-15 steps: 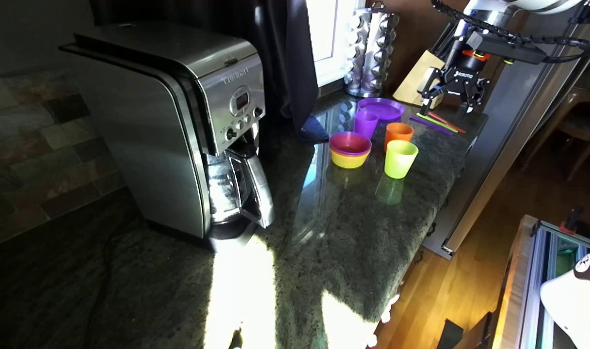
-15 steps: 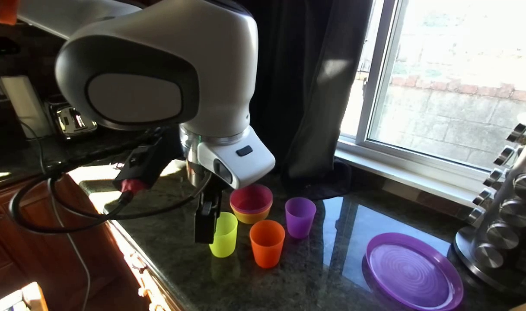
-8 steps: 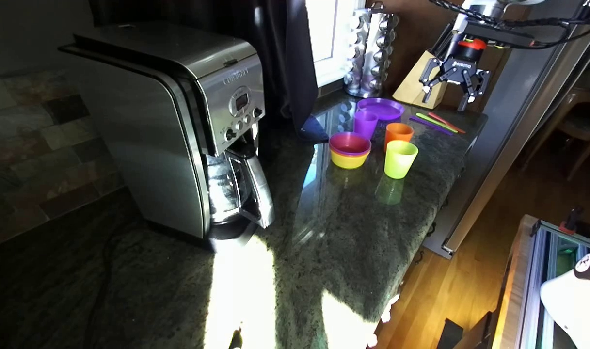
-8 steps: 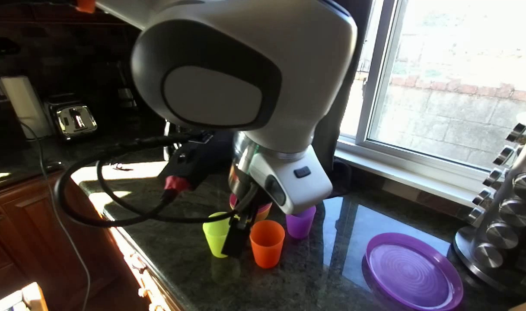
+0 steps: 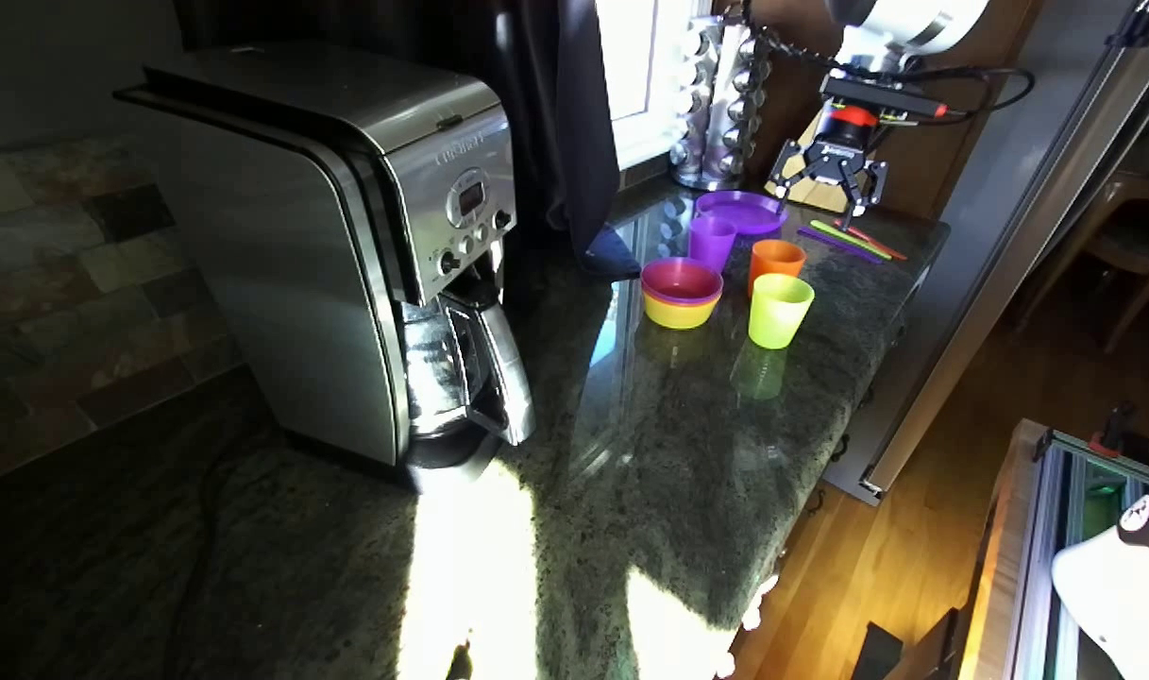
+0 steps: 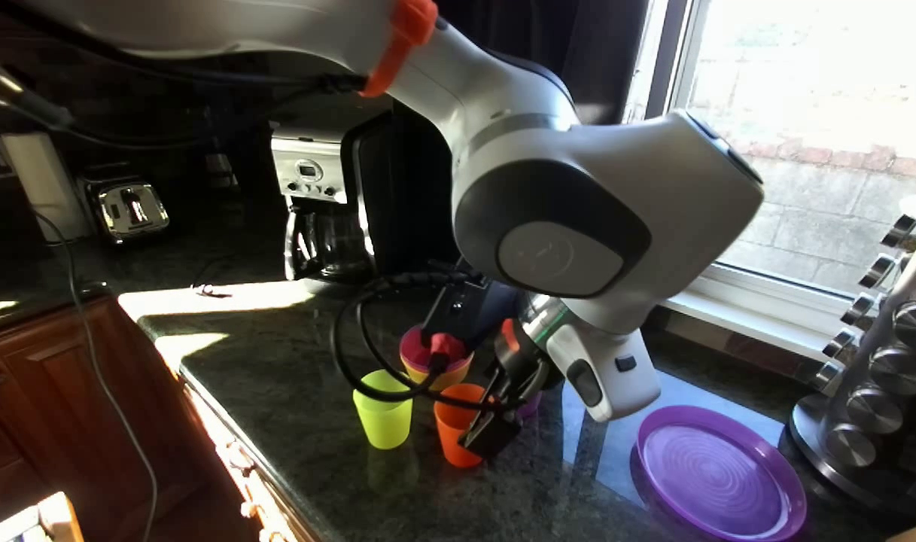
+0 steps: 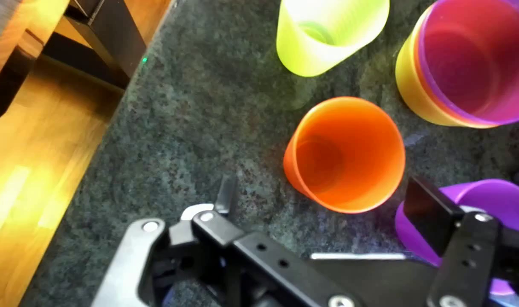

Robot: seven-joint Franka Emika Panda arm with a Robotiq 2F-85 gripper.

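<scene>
My gripper (image 7: 327,198) stands open in the wrist view, with nothing between its fingers. Just beyond the gap is an upright orange cup (image 7: 344,153), apart from the fingers. The right finger (image 7: 432,213) covers part of a purple cup (image 7: 498,204); contact cannot be told. A lime-green cup (image 7: 300,59) and a stack of bowls (image 7: 464,68), red-pink over yellow, lie farther up that view. In an exterior view the gripper (image 5: 815,212) hangs above the counter, behind the cups. From the opposite angle, a black finger (image 6: 491,433) partly hides the orange cup (image 6: 454,433).
A purple plate (image 6: 717,474) lies near a spice rack (image 6: 871,369) by the window. Purple, green and red utensils (image 5: 853,241) rest near a knife block (image 5: 819,194). A coffee maker (image 5: 347,255) stands on the dark counter (image 5: 668,453), whose edge drops to the floor.
The arm has swung across the counter toward the window and plate side, passing from beside the lime-green cup to the orange one. The gripper stays open; cups, bowls and plate have not moved.
</scene>
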